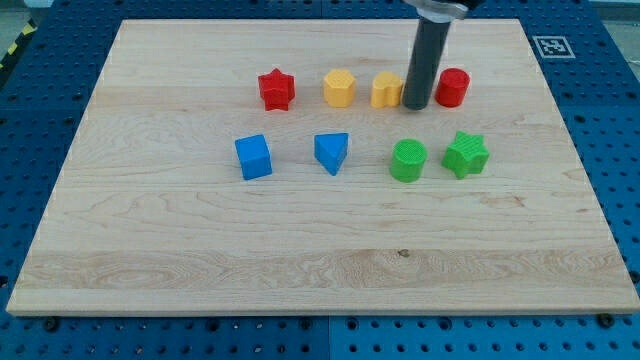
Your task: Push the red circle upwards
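Note:
The red circle (453,87) is a short red cylinder at the upper right of the wooden board (300,250). My tip (417,105) stands just left of it, between it and a yellow block (386,89), close to or touching both. The rod rises from the tip to the view's top edge and hides part of the yellow block's right side.
In the same row lie a yellow hexagon block (339,88) and a red star (276,89). Below them lie a blue cube (253,157), a blue triangle (331,152), a green cylinder (408,160) and a green star (466,154). A marker tag (552,46) lies past the top-right corner.

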### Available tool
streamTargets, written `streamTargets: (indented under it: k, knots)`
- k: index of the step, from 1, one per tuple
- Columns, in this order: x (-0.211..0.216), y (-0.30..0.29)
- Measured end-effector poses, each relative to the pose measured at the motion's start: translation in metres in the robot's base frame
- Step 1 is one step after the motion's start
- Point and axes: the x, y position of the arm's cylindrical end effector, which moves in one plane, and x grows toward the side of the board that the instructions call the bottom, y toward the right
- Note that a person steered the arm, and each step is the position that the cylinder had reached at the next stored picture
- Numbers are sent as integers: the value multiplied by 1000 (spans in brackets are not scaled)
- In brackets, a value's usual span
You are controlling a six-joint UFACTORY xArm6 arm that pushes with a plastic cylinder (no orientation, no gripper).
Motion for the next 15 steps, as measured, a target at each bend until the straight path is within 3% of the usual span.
streamTargets:
  k: [6,8,11,15]
  knots:
    - [-4,24]
    - [18,26]
    - [-5,85]
    - [-56,75]
